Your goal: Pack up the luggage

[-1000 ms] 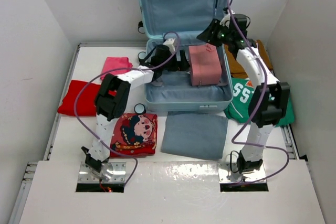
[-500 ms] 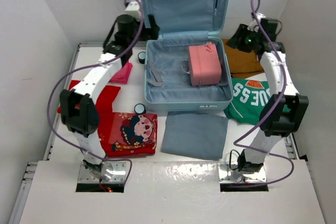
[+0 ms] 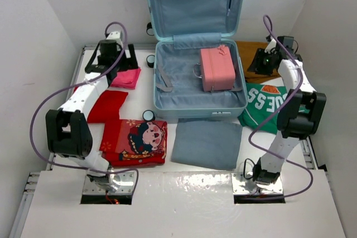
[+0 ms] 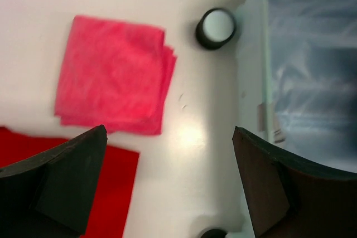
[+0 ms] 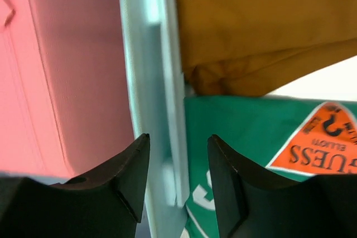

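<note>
Both arms have swung out of the luggage (image 3: 198, 108), which lies open at the table's far middle with a pink case (image 3: 217, 69) inside. The left gripper (image 4: 168, 132), jaws wide apart and empty, hangs over a folded pink cloth (image 4: 111, 76). The right gripper (image 5: 178, 140), jaws slightly parted on nothing, hovers at the luggage's rim beside a mustard garment (image 5: 262, 26) (a green shirt (image 5: 245, 132) adjoins). Clothes look next.

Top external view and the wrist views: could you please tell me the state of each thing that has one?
luggage: open, lid upright
pink case: shut, lying inside the luggage
left gripper: open, empty
right gripper: open, empty
pink cloth: folded, on the table
grey garment: folded, on the table
</note>
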Robot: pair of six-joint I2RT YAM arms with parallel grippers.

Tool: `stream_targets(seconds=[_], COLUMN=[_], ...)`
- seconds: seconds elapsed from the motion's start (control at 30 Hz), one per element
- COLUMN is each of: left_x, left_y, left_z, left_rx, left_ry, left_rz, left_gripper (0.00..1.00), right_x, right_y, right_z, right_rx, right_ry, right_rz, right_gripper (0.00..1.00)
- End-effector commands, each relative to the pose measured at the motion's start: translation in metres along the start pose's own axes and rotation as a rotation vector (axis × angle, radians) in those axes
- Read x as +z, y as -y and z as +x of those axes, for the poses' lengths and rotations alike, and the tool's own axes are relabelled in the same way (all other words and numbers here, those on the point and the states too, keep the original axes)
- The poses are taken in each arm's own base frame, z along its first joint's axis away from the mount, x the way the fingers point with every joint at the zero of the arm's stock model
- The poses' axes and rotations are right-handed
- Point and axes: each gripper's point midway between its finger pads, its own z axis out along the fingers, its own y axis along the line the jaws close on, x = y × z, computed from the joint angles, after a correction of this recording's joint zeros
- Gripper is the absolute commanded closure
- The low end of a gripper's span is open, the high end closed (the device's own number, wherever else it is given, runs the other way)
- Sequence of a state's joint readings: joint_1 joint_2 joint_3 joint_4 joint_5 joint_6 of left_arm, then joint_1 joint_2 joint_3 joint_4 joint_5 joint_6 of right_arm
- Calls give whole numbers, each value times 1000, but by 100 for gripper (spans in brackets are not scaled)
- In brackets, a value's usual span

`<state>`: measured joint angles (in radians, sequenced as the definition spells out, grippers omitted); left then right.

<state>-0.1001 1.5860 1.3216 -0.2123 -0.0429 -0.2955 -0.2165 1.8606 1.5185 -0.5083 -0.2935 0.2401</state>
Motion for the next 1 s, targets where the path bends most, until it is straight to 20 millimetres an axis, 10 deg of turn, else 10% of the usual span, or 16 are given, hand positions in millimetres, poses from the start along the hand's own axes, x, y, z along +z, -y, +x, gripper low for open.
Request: stream_targets(seconds=[0.0, 0.17, 0.33, 0.6, 0.97], left_x=[-35, -41, -35, -26, -22], left_y=[-18, -45, -48, -55, -64], left_z=[-15, 10, 12, 10, 17], left_rx=[-3, -21, -28, -56, -67], left_ry=[54, -7, -21, -30, -53], left_rz=[14, -20, -18, -27, -47], left_gripper=[4, 5, 5, 5, 5], right_x=[-30, -44, -24, 74, 120], right_y=[-12, 14, 14, 9, -76], right_z=[-14, -12, -59, -55, -34], right_rx=[-53, -66, -68, -69, -144], right_ry=[49, 127, 216, 144, 96], right_rz=[-96, 8, 47, 66, -77], right_gripper=[54, 49, 49, 49, 49])
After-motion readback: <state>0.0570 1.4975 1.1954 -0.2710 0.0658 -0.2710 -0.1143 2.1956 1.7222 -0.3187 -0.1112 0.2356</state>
